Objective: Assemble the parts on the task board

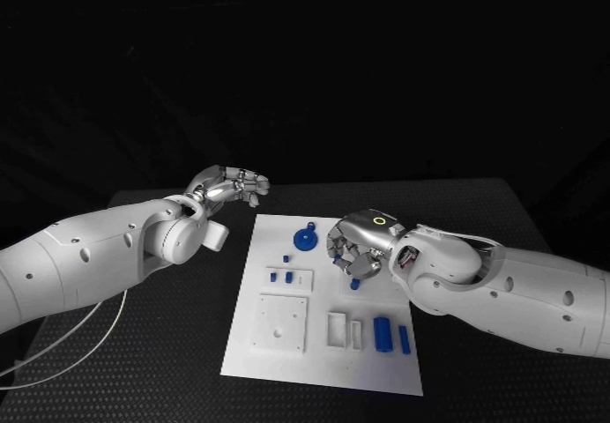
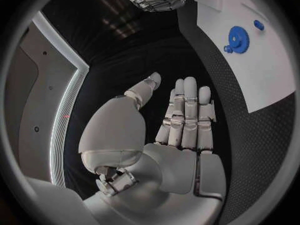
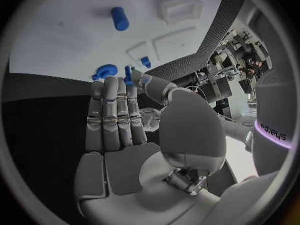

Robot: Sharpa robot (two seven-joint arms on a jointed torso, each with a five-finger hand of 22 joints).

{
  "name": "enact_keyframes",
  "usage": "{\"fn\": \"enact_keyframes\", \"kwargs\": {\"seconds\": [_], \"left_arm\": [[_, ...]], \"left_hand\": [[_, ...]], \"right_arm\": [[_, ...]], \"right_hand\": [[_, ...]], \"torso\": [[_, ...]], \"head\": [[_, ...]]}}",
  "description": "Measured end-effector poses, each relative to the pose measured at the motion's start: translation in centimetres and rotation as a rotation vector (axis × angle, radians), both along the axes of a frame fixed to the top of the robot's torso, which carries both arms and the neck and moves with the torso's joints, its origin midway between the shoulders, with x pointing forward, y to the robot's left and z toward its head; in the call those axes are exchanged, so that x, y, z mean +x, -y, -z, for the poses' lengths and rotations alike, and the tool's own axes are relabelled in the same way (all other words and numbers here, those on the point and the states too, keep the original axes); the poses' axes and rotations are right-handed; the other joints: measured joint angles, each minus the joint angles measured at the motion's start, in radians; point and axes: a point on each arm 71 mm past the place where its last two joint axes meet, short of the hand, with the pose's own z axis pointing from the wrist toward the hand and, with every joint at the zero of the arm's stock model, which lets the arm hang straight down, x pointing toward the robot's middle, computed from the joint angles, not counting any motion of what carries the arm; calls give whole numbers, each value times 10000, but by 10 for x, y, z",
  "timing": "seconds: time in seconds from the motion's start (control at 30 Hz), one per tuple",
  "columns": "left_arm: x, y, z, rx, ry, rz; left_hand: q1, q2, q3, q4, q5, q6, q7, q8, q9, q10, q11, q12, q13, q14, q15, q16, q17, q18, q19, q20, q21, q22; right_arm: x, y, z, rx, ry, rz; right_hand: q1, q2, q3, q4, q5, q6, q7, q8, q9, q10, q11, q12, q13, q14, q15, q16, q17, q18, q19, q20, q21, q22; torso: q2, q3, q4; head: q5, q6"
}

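Note:
The white task board (image 1: 255,348) lies in the middle of the table. My right hand (image 1: 357,243) hovers over the board's far half and pinches a small blue peg (image 3: 128,75) between thumb and a fingertip; the other fingers are stretched out straight. Beside that hand a blue gear (image 1: 302,236) lies flat on the board. My left hand (image 1: 230,187) hangs off the board's far left corner, above the table, fingers extended, holding nothing. From the left wrist view the same gear (image 2: 237,37) lies beyond my left hand (image 2: 181,120).
Several small blue parts (image 1: 290,278) sit near the board's middle. A blue cylinder (image 1: 382,333) and a thinner blue bar (image 1: 405,339) lie near the front right. White blocks (image 1: 279,322) and a white frame (image 1: 337,329) stand at the front. Black table (image 1: 166,352) surrounds the board.

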Motion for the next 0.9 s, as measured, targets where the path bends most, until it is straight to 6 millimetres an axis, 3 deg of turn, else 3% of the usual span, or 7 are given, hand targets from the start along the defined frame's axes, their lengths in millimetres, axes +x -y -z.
{"fn": "enact_keyframes", "kwargs": {"seconds": [0.53,0.9], "left_arm": [[9,13,2,29,54,7],[10,15,2,19,57,33]], "left_hand": [[0,0,0,0,0,0,0,0,0,1,0,0,0,0,0,-32,12,0,0,0,-39,7],[0,0,0,0,0,0,0,0,0,1,-1,0,1,0,0,-32,16,0,0,0,-39,6]], "right_arm": [[-27,-51,39,373,-722,-1003],[-38,-70,62,270,-984,-1314]], "right_hand": [[-24,-24,-1,-1,-1,-2,2,0,22,-3,1,-40,24,13,16,-1,19,0,0,1,0,-1],[18,17,-2,-2,-10,-3,3,-1,33,-34,3,-10,42,-2,32,-1,28,-1,-1,1,0,-2]], "torso": [[-22,-54,38],[-7,-61,19]], "head": [[1140,-211],[1552,-383]]}}
